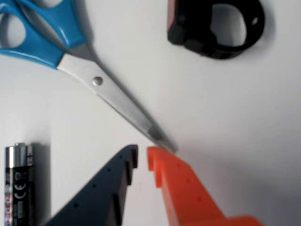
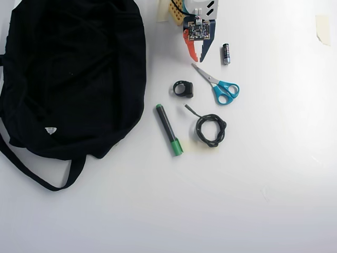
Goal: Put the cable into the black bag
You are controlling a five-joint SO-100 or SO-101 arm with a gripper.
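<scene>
From my overhead view I get the whole white table, and it is the only feed that shows me the cable and the black bag. The cable is a thin black one wound into a small twisted coil, with one short loose end sticking out toward 10 o'clock. It lies on the table right of centre, at about 6 o'clock from the gripper and well apart from it, with the scissors between them. The green-capped marker lies just to its left, at its 9 o'clock. The bag fills the left side, a big soft black shape with a rounded outline, a tiny white tag near its lower edge and a long strap trailing toward 7 o'clock.

My wrist view shows none of that. There I see the gripper up close, one dark blue finger and one orange, parted by only a narrow gap with nothing between them, tips just short of the scissors' blade point. The blue handles sit at 10 o'clock in that feed, the small black ring-shaped piece at 1 o'clock, and a battery at 8 o'clock; overhead, that battery lies just right of the gripper
</scene>
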